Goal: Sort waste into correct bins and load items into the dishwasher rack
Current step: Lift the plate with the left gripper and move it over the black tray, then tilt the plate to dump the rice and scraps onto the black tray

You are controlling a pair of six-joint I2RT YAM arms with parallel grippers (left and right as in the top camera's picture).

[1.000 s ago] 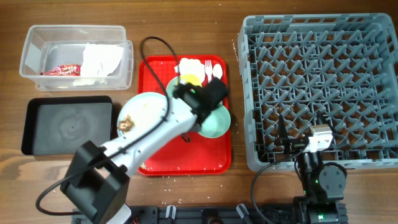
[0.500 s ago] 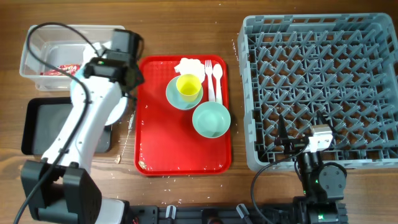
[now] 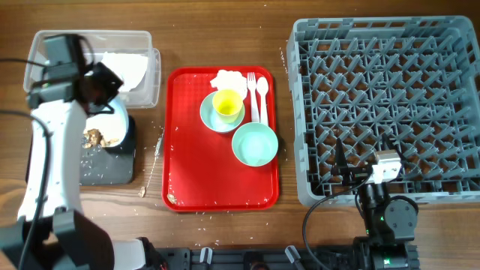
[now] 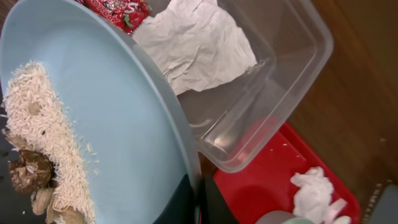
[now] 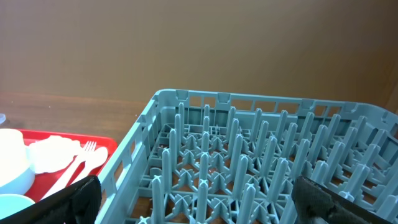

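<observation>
At the near edge of the bench, the right end effector (image 5: 202, 204) sits with fingers fully apart and empty, just in front of the dishwasher rack (image 3: 296, 112). On the left, the left end effector (image 4: 200, 200) is clamped on the rim of the pale blue plate (image 4: 106, 124). It holds the plate steeply tilted over the black tray (image 3: 112, 169). White rice (image 4: 37, 118) and brown scraps (image 4: 28, 171) lie along the low side of the plate. Mid-bench, the red serving tray (image 3: 217, 180) carries the mint-green bowl (image 3: 255, 144), the yellow cup (image 3: 228, 103) on the saucer (image 3: 208, 116), the fork (image 3: 253, 94), the spoon (image 3: 262, 94) and a crumpled napkin (image 3: 226, 78). Farthest left, the clear tub (image 4: 280, 81) contains white paper (image 4: 199, 43) and a red wrapper (image 4: 115, 7).
</observation>
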